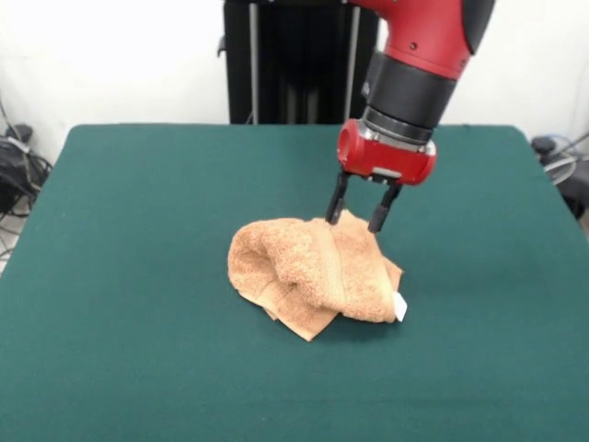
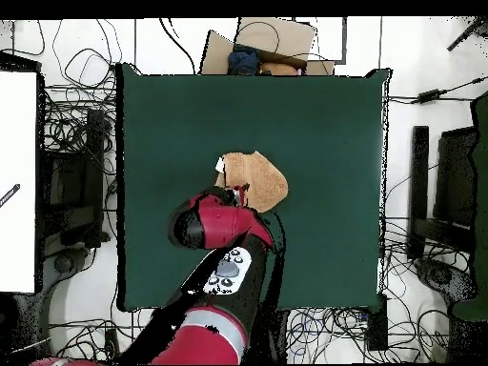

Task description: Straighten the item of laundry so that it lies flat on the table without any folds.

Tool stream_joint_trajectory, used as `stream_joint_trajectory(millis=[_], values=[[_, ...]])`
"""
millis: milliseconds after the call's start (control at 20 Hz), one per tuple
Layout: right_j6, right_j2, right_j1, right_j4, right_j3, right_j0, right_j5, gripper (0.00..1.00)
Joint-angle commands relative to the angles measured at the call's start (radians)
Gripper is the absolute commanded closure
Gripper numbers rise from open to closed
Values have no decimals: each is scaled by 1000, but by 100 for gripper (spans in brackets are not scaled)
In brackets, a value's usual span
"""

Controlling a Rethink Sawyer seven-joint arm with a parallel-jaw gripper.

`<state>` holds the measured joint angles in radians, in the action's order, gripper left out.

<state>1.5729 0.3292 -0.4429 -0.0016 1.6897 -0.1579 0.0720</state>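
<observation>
Front camera faces robot; overhead looks straight down.

The towel [image 1: 313,276] is looped terry cloth, nubbly and matt, with a flatter woven band. The table [image 1: 138,276] has a smooth, matt, felt-like green cloth top. The arm's [image 1: 423,46] red shell looks like glossy plastic, perhaps painted metal.

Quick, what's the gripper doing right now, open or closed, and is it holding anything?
Gripper: jaws open, holding nothing, tips at the far edge of the crumpled towel on the table.
</observation>
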Motion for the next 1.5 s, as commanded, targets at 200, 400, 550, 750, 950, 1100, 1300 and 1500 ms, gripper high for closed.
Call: stream_joint_trajectory(millis=[200, 400, 550, 750, 950, 1100, 1300, 1500], values=[[264, -49, 75, 30, 138, -55, -130, 0], [275, -42, 85, 54, 153, -81, -148, 0], [284, -34, 100, 77, 152, -106, -156, 0], [291, -20, 149, 109, 136, -132, -195, 0], [283, -12, 176, 130, 126, -140, -219, 0], [268, -6, 188, 139, 116, -140, -224, 0], [245, 19, 226, 148, 84, -137, -251, 0], [234, 49, 262, 180, 56, -148, -271, 0]])
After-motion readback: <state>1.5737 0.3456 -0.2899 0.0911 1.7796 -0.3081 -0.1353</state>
